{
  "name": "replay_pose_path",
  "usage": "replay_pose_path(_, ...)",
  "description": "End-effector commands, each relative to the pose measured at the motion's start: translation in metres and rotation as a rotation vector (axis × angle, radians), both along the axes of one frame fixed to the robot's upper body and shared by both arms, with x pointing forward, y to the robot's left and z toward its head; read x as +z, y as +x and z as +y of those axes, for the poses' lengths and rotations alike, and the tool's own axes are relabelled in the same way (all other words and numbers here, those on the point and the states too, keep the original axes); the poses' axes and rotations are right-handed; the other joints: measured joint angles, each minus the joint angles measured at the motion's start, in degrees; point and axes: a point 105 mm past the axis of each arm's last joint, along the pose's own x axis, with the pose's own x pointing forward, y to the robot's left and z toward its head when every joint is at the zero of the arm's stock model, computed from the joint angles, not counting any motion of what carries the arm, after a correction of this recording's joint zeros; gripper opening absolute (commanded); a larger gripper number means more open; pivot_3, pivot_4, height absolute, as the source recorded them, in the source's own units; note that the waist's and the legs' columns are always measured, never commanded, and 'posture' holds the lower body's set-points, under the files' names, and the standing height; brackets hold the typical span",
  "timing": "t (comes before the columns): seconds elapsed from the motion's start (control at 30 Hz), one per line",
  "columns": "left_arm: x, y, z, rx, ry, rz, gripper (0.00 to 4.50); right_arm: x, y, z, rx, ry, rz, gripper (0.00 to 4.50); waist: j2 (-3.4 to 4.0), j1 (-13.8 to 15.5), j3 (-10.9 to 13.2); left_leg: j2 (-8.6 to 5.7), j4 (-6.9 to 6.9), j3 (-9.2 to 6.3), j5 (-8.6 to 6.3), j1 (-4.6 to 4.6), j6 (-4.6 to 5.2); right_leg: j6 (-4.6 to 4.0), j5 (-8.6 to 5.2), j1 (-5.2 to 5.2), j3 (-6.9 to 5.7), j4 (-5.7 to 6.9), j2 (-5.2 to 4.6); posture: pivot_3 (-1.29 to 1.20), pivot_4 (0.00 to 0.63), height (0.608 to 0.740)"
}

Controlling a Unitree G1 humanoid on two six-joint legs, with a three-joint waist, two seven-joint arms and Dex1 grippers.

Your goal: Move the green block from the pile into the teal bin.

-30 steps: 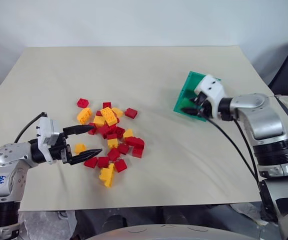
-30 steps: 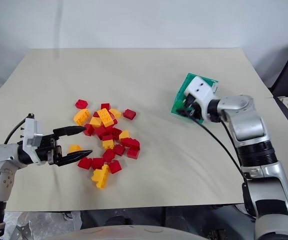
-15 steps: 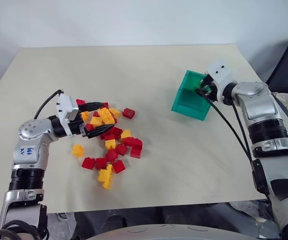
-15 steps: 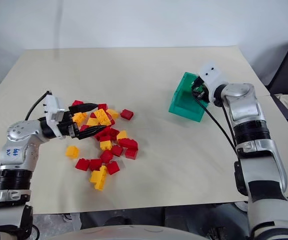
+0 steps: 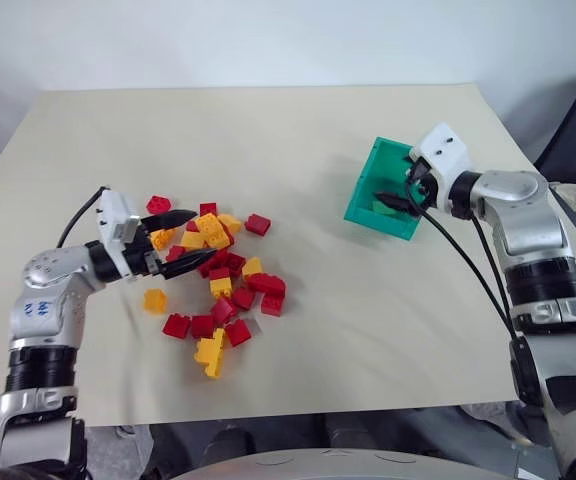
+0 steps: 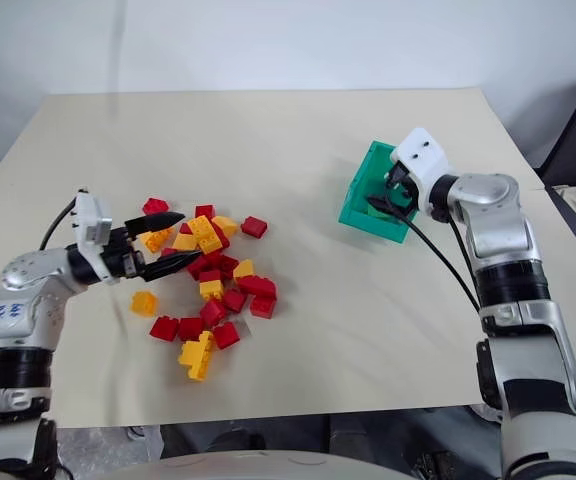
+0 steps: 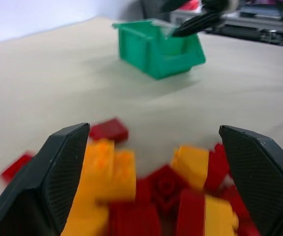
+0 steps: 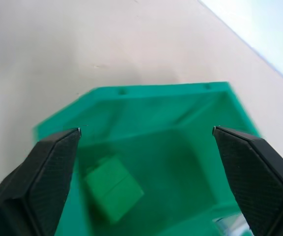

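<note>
The green block lies inside the teal bin, under the spread right claw. The left claw, also spread, hangs at the pile; pushing in could scatter bricks across the counter.

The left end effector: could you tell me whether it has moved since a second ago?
Yes. The left end effector has advanced a little way along the pile's left side.

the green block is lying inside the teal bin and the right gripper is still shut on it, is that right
Not quite. The green block does lie inside the teal bin, but the right gripper is open, its fingers spread clear of the block, as the right wrist view shows.
</note>
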Motion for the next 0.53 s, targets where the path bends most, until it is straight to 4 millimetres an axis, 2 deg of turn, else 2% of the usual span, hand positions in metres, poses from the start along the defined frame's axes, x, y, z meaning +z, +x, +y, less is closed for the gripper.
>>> replay_pose_path(0.03, 0.011, -0.018, 0.019, 0.065, -0.017, 0.012, 4.5, 0.013, -0.047, 0.015, 0.251, 0.033, -0.019, 4.49, 0.0, 0.2, 0.0, 0.01, 0.0, -0.01, -0.06, 0.0, 0.1, 0.0, 0.0, 0.0, -0.02, -0.01, 0.01, 0.0, 0.15, 0.74)
replay_pose_path(0.1, 0.006, -0.033, 0.033, 0.079, -0.01, 0.042, 4.5, -0.004, -0.071, 0.014, 0.354, 0.011, 0.041, 4.49, 0.0, 0.2, 0.0, 0.05, -0.05, -0.05, -0.17, 0.02, 0.3, -0.01, 0.0, 0.02, -0.04, -0.03, 0.03, 0.0, 0.15, 0.74)
replay_pose_path(0.2, -0.006, -0.052, 0.049, 0.077, 0.04, 0.087, 4.5, -0.027, -0.093, 0.006, 0.439, -0.006, 0.124, 4.49, 0.0, 0.2, 0.0, 0.01, -0.04, -0.02, -0.18, 0.11, 0.32, -0.01, -0.01, 0.1, -0.04, -0.06, -0.02, 0.0, 0.15, 0.74)
replay_pose_path(0.27, -0.015, -0.058, 0.063, 0.119, 0.101, 0.1, 4.5, -0.04, -0.105, 0.002, 0.488, -0.014, 0.17, 4.49, 0.0, 0.2, 0.0, -0.03, -0.01, 0.0, -0.18, 0.15, 0.33, 0.01, 0.0, 0.14, -0.02, -0.06, -0.03, 0.0, 0.15, 0.74)
replay_pose_path(0.37, -0.018, -0.06, 0.074, 0.146, 0.112, 0.113, 4.5, -0.051, -0.108, -0.003, 0.504, -0.009, 0.184, 4.49, -0.01, 0.2, 0.0, -0.05, 0.0, 0.01, -0.15, 0.28, 0.31, 0.01, 0.01, 0.2, -0.01, -0.05, -0.03, 0.0, 0.15, 0.74)
replay_pose_path(0.53, -0.021, -0.064, 0.081, 0.225, 0.14, 0.049, 4.5, -0.059, -0.104, -0.002, 0.46, 0.06, 0.142, 4.49, -0.03, 0.2, 0.0, -0.04, -0.01, 0.02, -0.07, 0.57, 0.22, -0.07, -0.02, 0.29, 0.05, 0.12, 0.02, 0.0, 0.15, 0.74)
